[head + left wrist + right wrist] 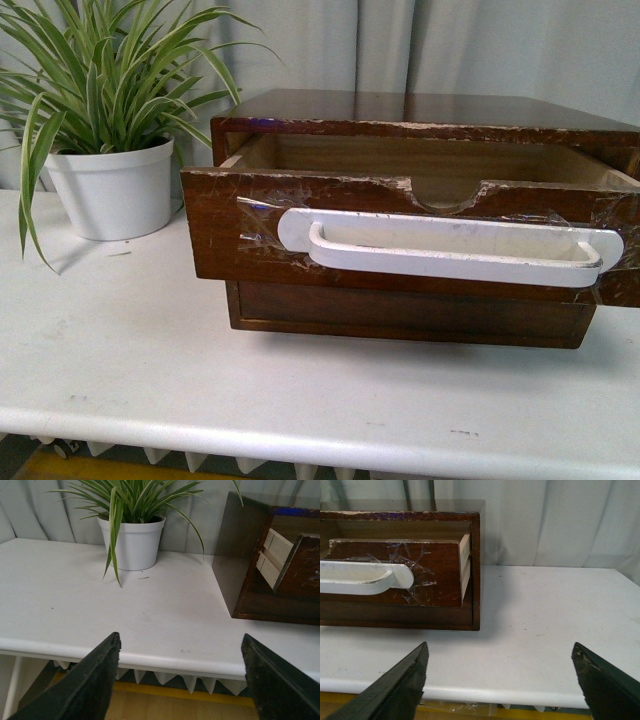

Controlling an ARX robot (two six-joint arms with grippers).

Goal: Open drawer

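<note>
The dark brown drawer [240,235] with a chipped front, a half-round notch and a long white taped-on handle [450,250] stands pulled partly out of its dark wooden cabinet [400,110] on the white table. Its pale inside shows. It also shows in the right wrist view [435,575] and in the left wrist view [305,567]. Neither gripper shows in the front view. My left gripper [182,652] is open and empty, back at the table's front edge, left of the cabinet. My right gripper [500,662] is open and empty, at the front edge, right of the cabinet.
A striped-leaf plant in a white pot [112,190] stands at the back left of the white table [150,350], also in the left wrist view [132,542]. A plain lower drawer front [400,310] sits under the open drawer. Grey curtains hang behind.
</note>
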